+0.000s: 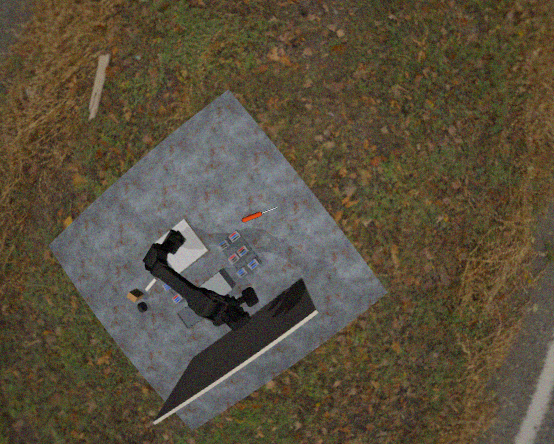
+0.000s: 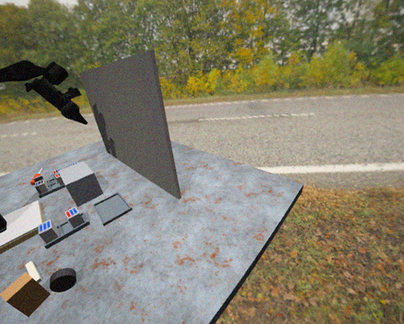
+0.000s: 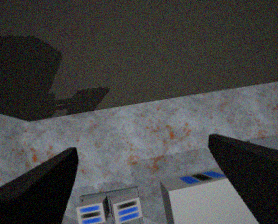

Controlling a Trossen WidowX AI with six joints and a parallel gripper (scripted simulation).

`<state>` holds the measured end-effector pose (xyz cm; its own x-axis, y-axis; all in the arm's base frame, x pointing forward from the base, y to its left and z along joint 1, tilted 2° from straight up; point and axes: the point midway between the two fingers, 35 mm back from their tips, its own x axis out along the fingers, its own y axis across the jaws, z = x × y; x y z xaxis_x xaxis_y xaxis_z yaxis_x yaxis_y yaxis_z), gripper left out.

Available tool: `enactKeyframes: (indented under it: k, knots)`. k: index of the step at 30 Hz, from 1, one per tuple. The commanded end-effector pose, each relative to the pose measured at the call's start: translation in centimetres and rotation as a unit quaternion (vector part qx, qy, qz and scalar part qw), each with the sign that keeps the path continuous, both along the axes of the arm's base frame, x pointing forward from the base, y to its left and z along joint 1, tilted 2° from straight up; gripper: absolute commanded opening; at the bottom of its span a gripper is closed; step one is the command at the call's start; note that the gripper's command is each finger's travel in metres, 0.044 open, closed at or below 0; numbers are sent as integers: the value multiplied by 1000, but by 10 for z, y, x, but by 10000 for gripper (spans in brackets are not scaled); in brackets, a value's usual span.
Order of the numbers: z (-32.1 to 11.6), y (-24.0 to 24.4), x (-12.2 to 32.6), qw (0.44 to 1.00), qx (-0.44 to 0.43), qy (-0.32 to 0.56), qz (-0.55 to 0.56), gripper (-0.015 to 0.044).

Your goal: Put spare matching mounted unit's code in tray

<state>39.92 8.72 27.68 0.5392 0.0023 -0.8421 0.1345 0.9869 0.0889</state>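
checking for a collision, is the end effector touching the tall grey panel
Apart. In the exterior view the end effector hangs in the air left of the tall grey panel, with road visible between its tip and the panel's edge. Its fingers are open and hold nothing.

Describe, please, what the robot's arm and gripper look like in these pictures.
The arm is matte black throughout, built of blocky links joined by rounded joint housings. The gripper has two plain black fingers that taper to wedge-like tips. No cables, labels or coloured markings show on any part.
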Motion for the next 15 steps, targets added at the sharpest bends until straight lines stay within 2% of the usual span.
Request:
enactKeyframes:
  k: [1, 5, 15]
  knots:
    - [-30, -57, -8, 993, -24, 115, 23, 440]
    - [-52, -105, -27, 975, -8, 217, 46, 440]
    - [-53, -107, -28, 974, -6, 222, 47, 440]
